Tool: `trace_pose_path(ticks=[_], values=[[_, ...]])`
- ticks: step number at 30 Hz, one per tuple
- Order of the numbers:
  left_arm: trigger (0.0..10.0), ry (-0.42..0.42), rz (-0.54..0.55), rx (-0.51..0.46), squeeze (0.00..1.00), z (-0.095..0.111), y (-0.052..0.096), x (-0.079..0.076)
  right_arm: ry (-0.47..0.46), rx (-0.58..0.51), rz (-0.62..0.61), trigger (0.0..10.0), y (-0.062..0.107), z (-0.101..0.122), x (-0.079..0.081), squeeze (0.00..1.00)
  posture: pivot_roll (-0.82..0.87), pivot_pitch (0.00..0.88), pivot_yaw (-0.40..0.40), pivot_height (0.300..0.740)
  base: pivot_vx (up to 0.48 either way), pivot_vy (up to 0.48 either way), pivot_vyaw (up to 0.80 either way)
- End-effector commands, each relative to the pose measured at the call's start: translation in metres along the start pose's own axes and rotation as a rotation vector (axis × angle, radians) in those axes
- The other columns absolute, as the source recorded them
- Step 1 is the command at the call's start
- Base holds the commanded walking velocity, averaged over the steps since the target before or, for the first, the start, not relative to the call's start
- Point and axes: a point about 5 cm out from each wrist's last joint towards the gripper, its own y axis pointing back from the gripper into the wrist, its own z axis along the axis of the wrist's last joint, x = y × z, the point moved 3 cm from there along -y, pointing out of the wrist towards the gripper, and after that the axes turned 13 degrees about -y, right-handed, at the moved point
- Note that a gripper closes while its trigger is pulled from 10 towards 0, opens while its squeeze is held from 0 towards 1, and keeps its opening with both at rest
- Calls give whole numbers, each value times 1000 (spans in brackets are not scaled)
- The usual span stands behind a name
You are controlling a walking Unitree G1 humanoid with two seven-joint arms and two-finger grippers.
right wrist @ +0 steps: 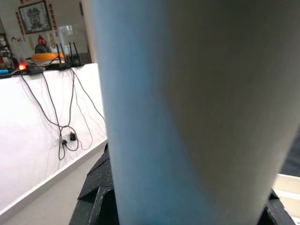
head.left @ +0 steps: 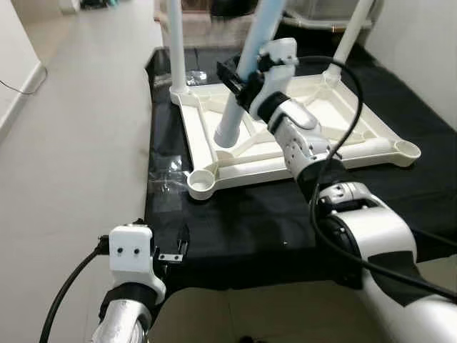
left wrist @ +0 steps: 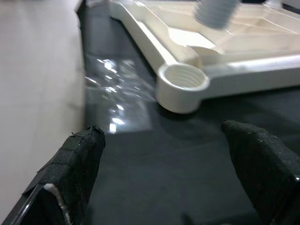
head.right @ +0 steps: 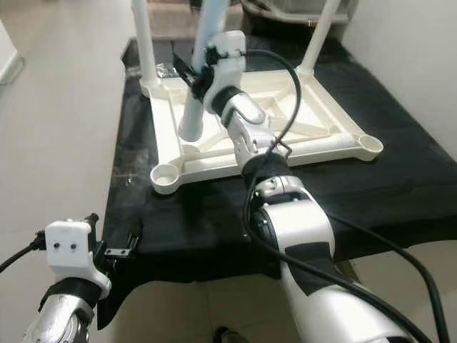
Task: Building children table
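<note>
A cream plastic square children's tabletop (head.left: 307,121) lies upside down on a black cloth (head.left: 235,221) spread over a table. Two white plastic legs stand upright in its far corner sockets, one at the far left (head.left: 176,43) and one at the far right (head.left: 351,36). The near left round threaded socket (left wrist: 182,79) and the near right socket (head.left: 405,149) are open.

The right end effector (head.left: 241,80) is pinching a pale blue plastic leg (head.left: 246,78) partway up its length. That leg leans, with its lower end held above the ribbed underside of the tabletop near the middle, between the sockets and not in any of them. From the right wrist, the blue leg sits tight between the black fingers (right wrist: 96,197).

The left end effector (left wrist: 168,178) hovers low over the near left edge of the cloth, its two black fingers spread wide with nothing between them, pointing towards the near left socket.
</note>
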Motion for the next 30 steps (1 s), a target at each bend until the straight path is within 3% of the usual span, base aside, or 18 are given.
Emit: trace_pose_path(ticks=[1, 3, 9, 10, 12, 18, 24, 30], values=[[10000, -5, 3, 16, 0, 1, 6, -2, -34, 13, 35, 10000, -6, 4, 7, 0, 47, 288, -92, 740, 0, 0, 0], [10000, -1, 14, 22, 0, 3, 9, -3, -70, 32, 122, 10000, -10, 6, 20, 0, 52, 298, -95, 740, 0, 0, 0], [10000, 4, 27, 28, 0, 5, 14, -3, -94, 19, 147, 10000, -14, 11, 26, 0, 48, 312, -102, 740, 0, 0, 0], [10000, 6, 43, 35, 0, 5, 15, -1, -38, -11, 117, 10000, -16, 15, 27, 0, 45, 319, -105, 740, 0, 0, 0], [10000, 5, 47, 37, 0, 4, 16, 0, -22, -18, 109, 10000, -16, 16, 27, 0, 45, 319, -105, 740, 0, 0, 0], [10000, 5, 48, 51, 0, 3, 16, -3, -69, -27, 119, 10000, -19, 19, 31, 0, 47, 322, -106, 740, 0, 0, 285], [10000, -1, 50, 58, 0, 1, 17, -3, -53, -29, 121, 10000, -19, 25, 29, 0, 43, 318, -106, 740, 0, 0, 0], [10000, 1, 47, 57, 0, 1, 17, -5, -11, 43, 248, 10000, -18, 22, 39, 0, 45, 316, -106, 740, 0, 0, 0]])
